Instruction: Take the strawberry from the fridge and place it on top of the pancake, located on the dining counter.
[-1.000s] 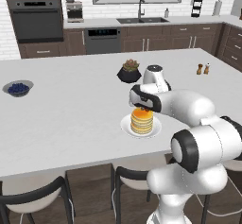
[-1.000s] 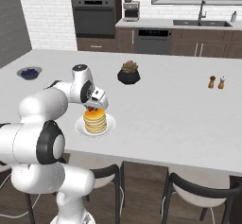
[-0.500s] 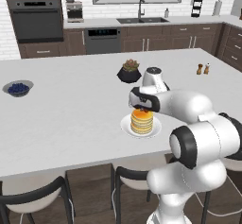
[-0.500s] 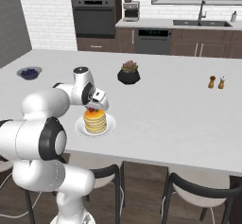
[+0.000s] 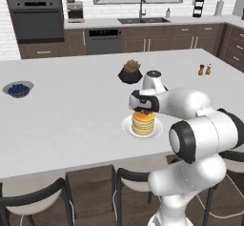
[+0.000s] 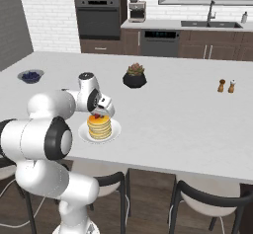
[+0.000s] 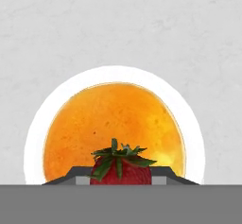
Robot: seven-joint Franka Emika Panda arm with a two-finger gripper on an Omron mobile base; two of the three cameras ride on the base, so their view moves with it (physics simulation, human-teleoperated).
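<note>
The pancake [image 5: 143, 123] stack sits on a round white plate [image 5: 126, 127] on the white dining counter [image 5: 71, 110]. My gripper [image 5: 142, 108] hangs just above the stack, shut on the small red strawberry [image 7: 121, 169]. The hand view looks straight down: the strawberry's green leaves are between the finger tips, over the near part of the golden pancake [image 7: 113, 124] and its plate [image 7: 35, 138]. From the right side, the gripper [image 6: 100, 110] holds the strawberry [image 6: 97, 115] right at the top of the pancake [image 6: 100, 127]. I cannot tell whether the berry touches it.
A bowl of blue berries [image 5: 18, 88] stands far left on the counter. A dark pot with a plant [image 5: 130, 72] is behind the plate. Two shakers [image 5: 205, 69] stand at the right. Dark chairs [image 5: 33, 206] line the near edge.
The hand with the strawberry has sunk slightly toward the top of the pancake. Nothing else has moved.
</note>
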